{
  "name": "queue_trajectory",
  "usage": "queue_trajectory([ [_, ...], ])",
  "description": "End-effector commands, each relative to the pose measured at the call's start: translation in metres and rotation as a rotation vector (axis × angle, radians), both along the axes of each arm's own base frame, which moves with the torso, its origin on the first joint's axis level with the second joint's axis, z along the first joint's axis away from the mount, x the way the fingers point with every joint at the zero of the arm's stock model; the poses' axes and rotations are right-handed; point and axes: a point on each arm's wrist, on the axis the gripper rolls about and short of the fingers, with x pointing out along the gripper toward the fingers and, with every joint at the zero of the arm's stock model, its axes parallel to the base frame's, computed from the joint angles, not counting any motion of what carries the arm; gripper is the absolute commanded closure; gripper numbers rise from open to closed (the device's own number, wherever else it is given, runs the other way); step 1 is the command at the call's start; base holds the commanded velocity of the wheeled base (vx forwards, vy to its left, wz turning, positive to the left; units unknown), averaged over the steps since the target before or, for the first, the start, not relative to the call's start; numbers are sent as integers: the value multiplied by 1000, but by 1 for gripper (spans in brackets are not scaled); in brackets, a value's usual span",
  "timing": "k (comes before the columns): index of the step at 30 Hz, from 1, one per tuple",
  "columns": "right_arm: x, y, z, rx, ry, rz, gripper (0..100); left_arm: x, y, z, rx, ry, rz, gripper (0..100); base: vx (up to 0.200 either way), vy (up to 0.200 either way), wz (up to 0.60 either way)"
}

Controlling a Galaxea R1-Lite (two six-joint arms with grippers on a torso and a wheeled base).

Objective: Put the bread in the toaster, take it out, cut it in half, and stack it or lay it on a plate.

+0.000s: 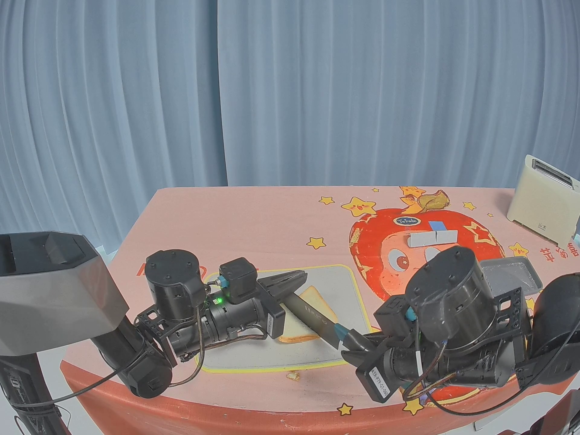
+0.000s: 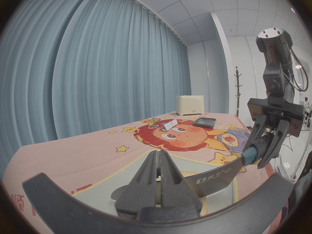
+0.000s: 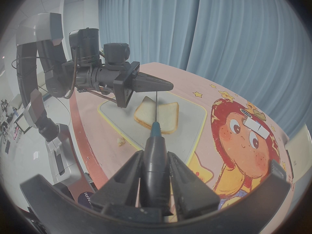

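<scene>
Cut step, mid-cut by the look. R tool (image 1: pixel 353 345) was clamped on the knife (image 1: pixel 311 319) handle, low near the bench (image 1: pixel 254 219) front edge. That put the blade across the bread slice (image 1: pixel 295 332), roughly down its middle, which fits halving it. The blade stood edge-down, spine up. In the R wrist view it split the slice into two near-equal sides.

The slice lay flat around mid cutting board (image 1: pixel 344 276), kept on the board so the blade wouldn't hit the bench cover. It looked like one piece, so cut not yet through as far as visible.

L tool (image 1: pixel 294 280) was closed w/ nothing btw its fingers, tips over the blade's far end. Prob. there to press the tip down or steady the blade while the R arm bore on the handle. Touching the spine or just above it: couldn't tell.

Toaster (image 1: pixel 544 197) sat at the far R corner of the bench, well apart. Grey tray (image 1: pixel 513 273) lay btw toaster and R arm, presumably the plate for the halves, parked near for a short carry. One crumb (image 1: pixel 293 376) lay just off the board's front edge.

Risk: soft slice could squash or slide, so it needs an even push down at both ends.
</scene>
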Motion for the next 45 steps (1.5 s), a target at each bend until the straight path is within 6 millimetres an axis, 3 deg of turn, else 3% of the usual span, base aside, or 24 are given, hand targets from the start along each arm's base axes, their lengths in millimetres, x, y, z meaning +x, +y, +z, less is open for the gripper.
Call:
queue_trajectory([
  [1,-1,0,-1,-5,3,4,100,2,-2,-8,13,19,-1,100,0,0,0],
  [6,-3,1,-5,-15,11,11,100,3,-4,-11,14,20,-3,100,0,0,0],
  [15,-6,2,-5,-8,12,6,100,7,-2,10,-28,-36,8,100,0,0,0],
  [45,-6,-3,-3,-3,9,-9,100,15,4,-1,-8,-9,34,100,0,0,0],
])
